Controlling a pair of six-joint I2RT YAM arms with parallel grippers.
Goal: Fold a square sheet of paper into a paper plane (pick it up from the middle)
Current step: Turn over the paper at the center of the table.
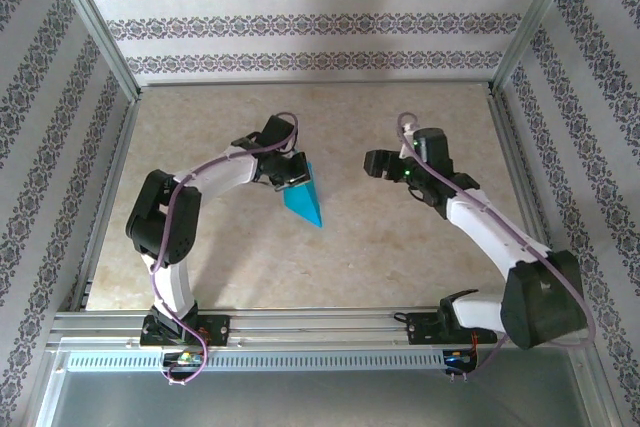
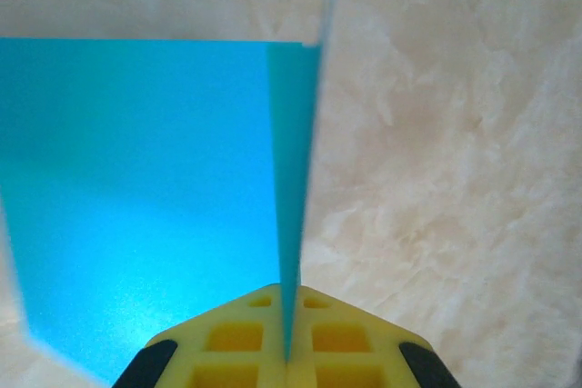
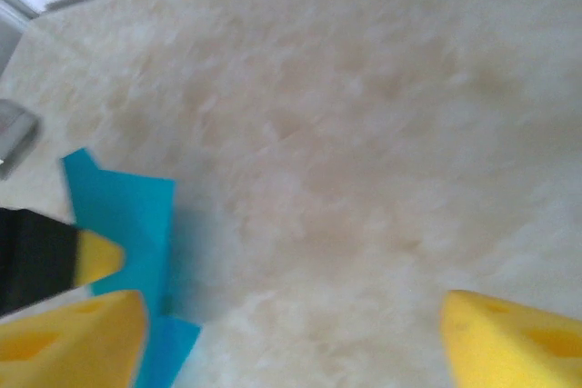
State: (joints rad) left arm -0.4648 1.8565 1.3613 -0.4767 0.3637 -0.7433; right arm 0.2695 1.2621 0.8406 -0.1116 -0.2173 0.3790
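Observation:
The square sheet of paper (image 1: 305, 205) is teal-blue and folded into a narrow pointed shape, its tip toward the near edge of the table. My left gripper (image 1: 292, 177) is shut on its wide far end. In the left wrist view the yellow fingers (image 2: 227, 343) pinch an upright flap of the paper (image 2: 136, 188), while the rest spreads out to the left. My right gripper (image 1: 376, 163) stands open to the right of the paper, apart from it. In the right wrist view its fingertips (image 3: 82, 338) are wide apart, with the paper (image 3: 127, 211) at the left edge.
The beige marbled tabletop (image 1: 400, 247) is ringed by a metal frame (image 1: 500, 147) and patterned walls. The left gripper's black and yellow finger (image 3: 55, 261) shows in the right wrist view beside the paper.

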